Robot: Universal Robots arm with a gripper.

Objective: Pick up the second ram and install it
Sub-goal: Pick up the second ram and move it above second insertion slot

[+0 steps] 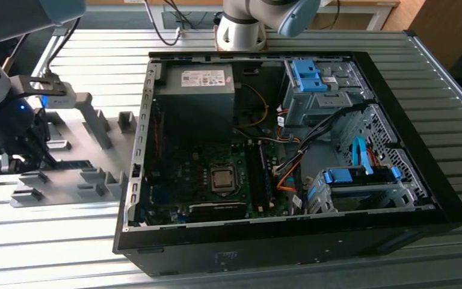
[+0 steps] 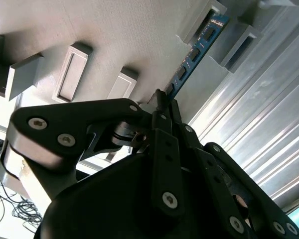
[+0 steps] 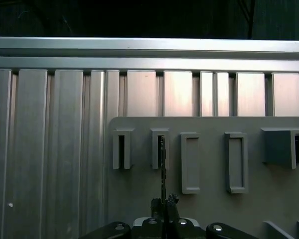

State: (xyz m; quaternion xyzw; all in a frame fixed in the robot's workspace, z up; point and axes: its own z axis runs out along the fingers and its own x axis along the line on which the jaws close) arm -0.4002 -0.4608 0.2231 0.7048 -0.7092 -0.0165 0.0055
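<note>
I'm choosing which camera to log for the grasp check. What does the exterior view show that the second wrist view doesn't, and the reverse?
Exterior view: the open computer case with its motherboard and blue drive-bay clips.
Second wrist view: the end effector closed on the second ram, which is held on edge with its far end above a holder of the grey fixture plate.
Shared: the grey fixture plate and the ribbed metal table under it.

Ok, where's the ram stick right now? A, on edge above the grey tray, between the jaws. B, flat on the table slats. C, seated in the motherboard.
A: the ram is held on edge above the grey tray, the jaws closed on its end.
</note>
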